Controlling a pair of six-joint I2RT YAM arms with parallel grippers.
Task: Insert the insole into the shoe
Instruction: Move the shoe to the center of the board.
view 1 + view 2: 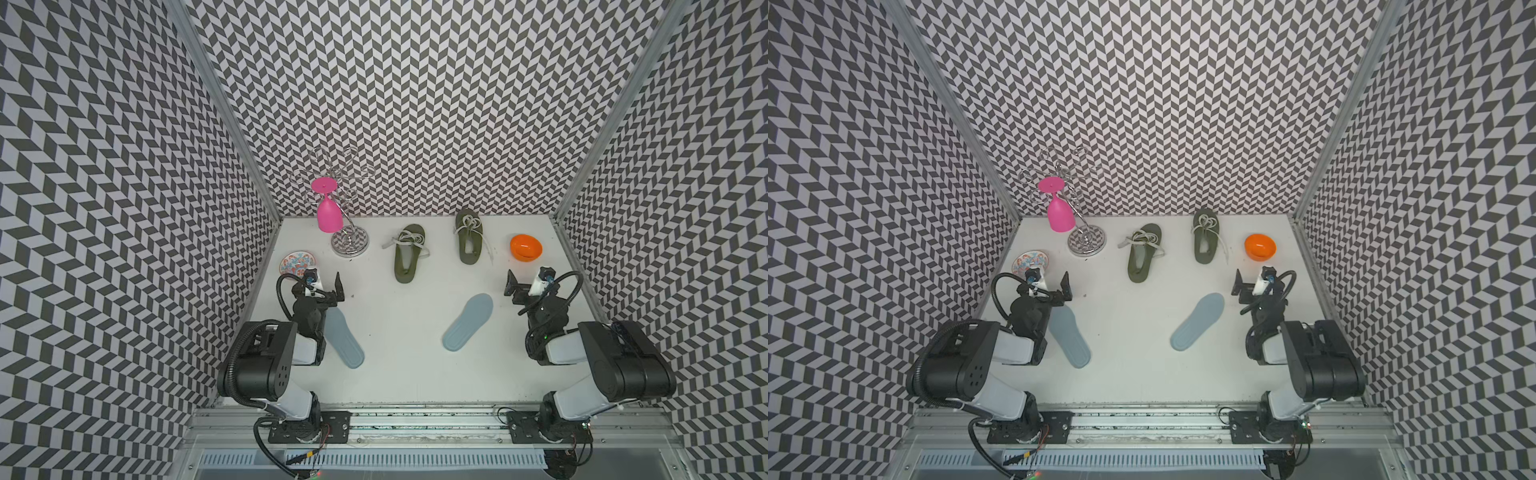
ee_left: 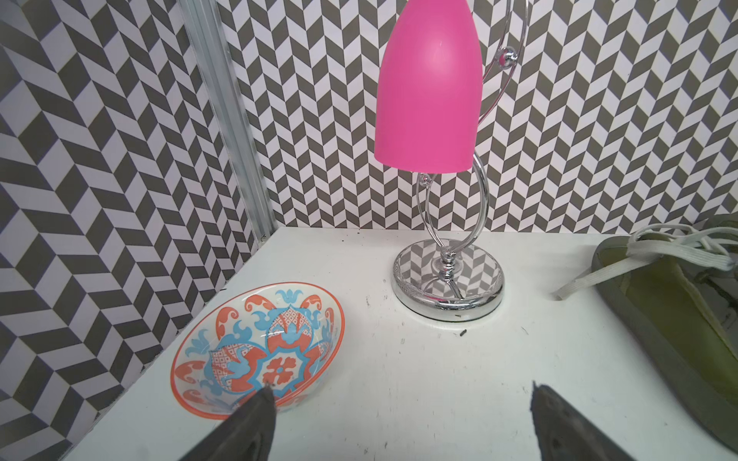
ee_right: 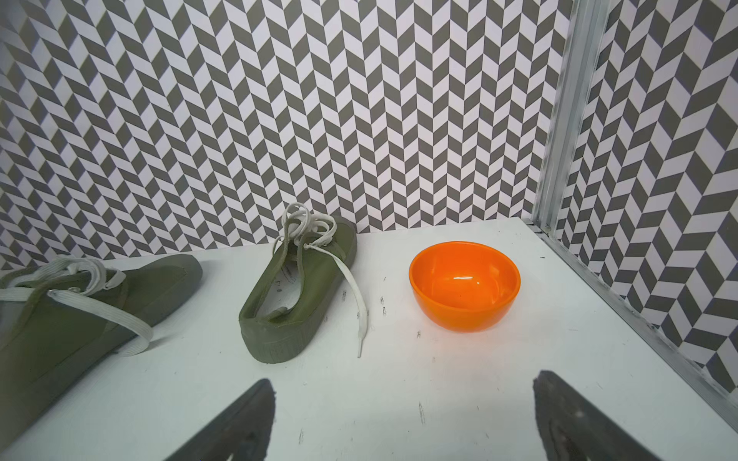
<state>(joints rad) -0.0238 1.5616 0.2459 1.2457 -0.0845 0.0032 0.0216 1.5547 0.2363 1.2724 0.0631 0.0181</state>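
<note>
While the left end effector (image 2: 401, 393) and the right end effector (image 3: 404, 381) hover empty with jaws spread wide, one grey-blue insole (image 1: 467, 322) lies flat on the white counter (image 1: 399, 374) and a second insole (image 1: 345, 340) lies partly under the left arm (image 1: 307, 316), both apart from the olive shoe (image 1: 407, 253) and the other shoe (image 1: 469, 237) at the back.

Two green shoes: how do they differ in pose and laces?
The shoe by the orange bowl sits further back than the shoe by the chrome stand. The bowl-side shoe's laces are bunched over its tongue, one end trailing; the stand-side shoe's laces splay to both sides. Both are olive, upright, toes pointing back.
</note>
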